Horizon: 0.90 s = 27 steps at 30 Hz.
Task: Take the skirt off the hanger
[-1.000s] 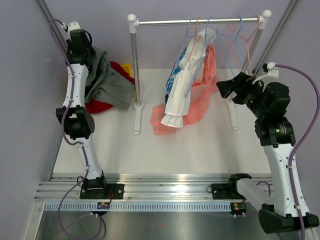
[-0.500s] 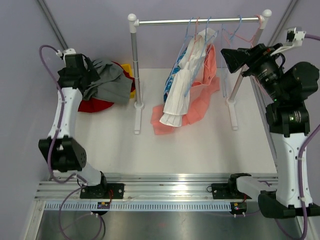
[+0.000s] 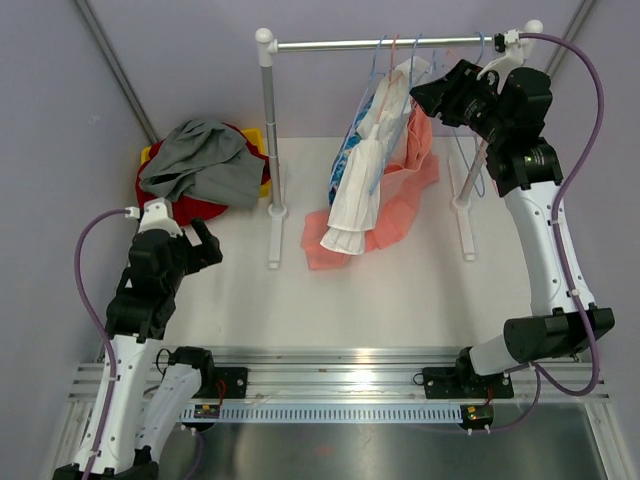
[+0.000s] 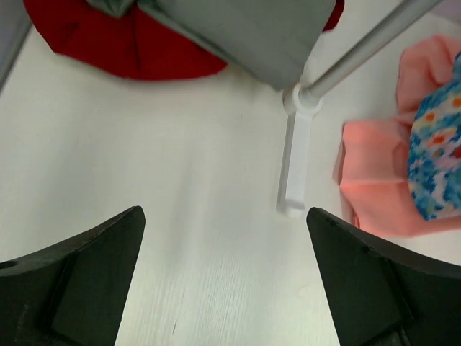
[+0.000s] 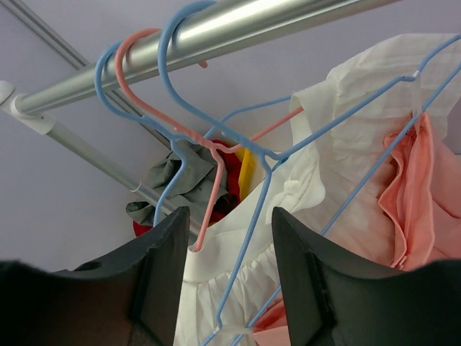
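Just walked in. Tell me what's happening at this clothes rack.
Two robot arms are working on getting a skirt off its hanger. The right gripper is up at the rail, its fingers apart and facing the blue and pink hangers, with nothing clamped yet. The left gripper is low over the table, open and empty, near a heap of grey and red clothes. A white garment, a pink garment and a floral garment hang on the rail.

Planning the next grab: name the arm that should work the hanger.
Right. The right gripper is up at the rail, its open jaws flanking a blue hanger by the white garment. The left gripper is open low over the table, far from the rail.
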### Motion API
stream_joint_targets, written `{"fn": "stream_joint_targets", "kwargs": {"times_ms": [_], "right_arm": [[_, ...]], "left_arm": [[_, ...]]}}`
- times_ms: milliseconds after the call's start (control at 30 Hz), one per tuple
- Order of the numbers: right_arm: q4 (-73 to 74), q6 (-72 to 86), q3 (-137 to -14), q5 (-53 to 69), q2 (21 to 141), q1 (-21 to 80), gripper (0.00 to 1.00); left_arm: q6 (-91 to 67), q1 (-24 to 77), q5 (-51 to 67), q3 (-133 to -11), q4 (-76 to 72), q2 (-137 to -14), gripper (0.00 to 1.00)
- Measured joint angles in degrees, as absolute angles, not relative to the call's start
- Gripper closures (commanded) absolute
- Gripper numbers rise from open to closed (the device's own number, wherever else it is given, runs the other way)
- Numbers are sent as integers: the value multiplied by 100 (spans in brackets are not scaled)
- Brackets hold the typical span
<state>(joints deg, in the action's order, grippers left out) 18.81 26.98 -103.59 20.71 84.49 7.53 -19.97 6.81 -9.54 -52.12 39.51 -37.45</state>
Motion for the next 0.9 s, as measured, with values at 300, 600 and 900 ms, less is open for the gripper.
{"fn": "stream_joint_targets", "kwargs": {"times_ms": [300,600,900], "right_arm": [[1922,2676,-10361,1708,8646,1352,48],[2012,2532,-10328,1214,8788,1559,48],[1927,2506,-9931,915,8066,1559,48]], "left_arm": [[-2108,681,-615,-4525,3990,-3385,1],[-2108,685,-576,-4525,3931,-3352,1],[-2110,687,-534,-4525,3922,-3347,1]]}}
